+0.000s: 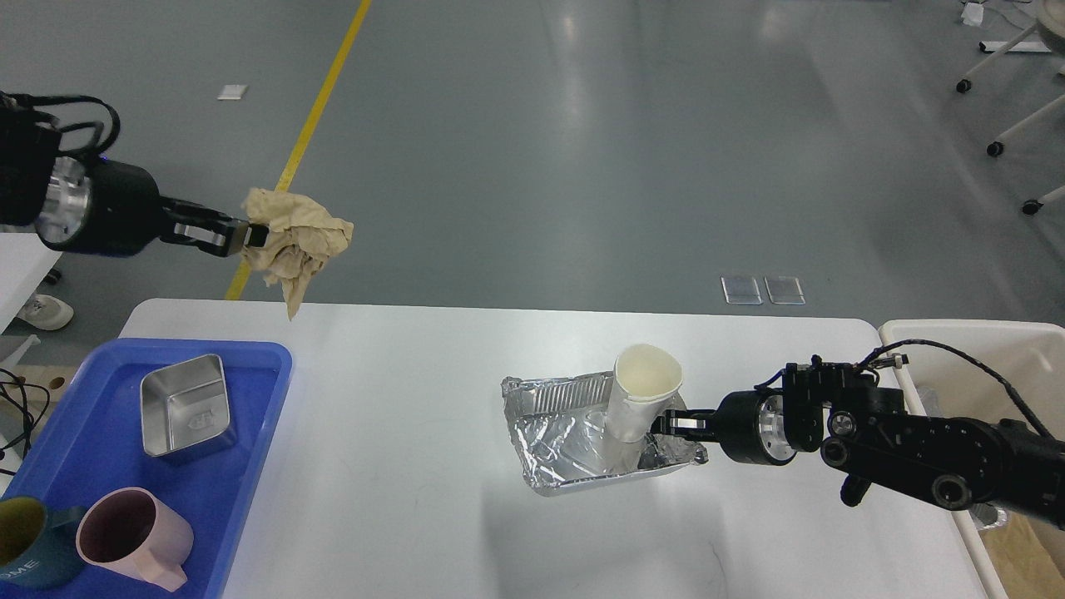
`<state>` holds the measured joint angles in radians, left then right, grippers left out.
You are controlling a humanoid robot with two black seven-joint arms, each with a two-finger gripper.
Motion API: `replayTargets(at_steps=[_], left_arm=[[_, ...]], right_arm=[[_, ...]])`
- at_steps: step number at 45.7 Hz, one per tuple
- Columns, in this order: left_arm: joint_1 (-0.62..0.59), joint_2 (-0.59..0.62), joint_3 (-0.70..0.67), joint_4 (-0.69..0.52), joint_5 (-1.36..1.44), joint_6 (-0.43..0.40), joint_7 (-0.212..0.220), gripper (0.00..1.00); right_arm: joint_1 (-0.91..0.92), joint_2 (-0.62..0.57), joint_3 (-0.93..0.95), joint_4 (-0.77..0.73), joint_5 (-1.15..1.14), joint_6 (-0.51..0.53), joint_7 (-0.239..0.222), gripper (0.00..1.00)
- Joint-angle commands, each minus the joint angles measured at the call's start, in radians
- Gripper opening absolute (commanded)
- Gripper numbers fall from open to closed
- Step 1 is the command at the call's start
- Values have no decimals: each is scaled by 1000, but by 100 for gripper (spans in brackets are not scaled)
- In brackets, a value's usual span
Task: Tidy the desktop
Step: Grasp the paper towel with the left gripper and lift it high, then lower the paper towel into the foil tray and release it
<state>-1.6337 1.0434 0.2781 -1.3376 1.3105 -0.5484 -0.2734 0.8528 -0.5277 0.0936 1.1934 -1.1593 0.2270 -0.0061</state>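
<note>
white desktop (399, 499), spanning your lower view, grey floor (582, 150) beyond. nearest you, on its left: blue tray (250, 466) with dark green mug (25, 541), pink mug (133, 537), square metal tin (185, 406). mid-table: crumpled foil tray (566, 441), white paper cup (641, 399) standing in it. your right gripper (661, 424) closes on the cup's lower wall. beige bin (982, 349) at right edge. farthest: your left gripper (250, 236), raised over the table's far-left edge, pinches a beige cloth (295, 237).

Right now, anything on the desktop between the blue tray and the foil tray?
Nothing: in the head view the desktop is bare between the blue tray and the foil tray.
</note>
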Motion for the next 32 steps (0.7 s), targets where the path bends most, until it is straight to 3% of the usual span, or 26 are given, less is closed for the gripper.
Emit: replayTargets(at_steps=[1,16,25,32], left_arm=[[-95,46,-4,-26,-25,-44,-10,1],[-259,47,1,-28,-91,-134,-21,2],[-233,-51,6,-38,-91,-137,-18,2],[-134,-158,4,-58,-91,-122,-9,2]], right_arm=[[2,0,0,0,1,0,0,0],[0,-3,1,0,1,0,0,0],[0,-3,1,0,1,0,0,0],[0,-3,1,0,1,0,0,0]])
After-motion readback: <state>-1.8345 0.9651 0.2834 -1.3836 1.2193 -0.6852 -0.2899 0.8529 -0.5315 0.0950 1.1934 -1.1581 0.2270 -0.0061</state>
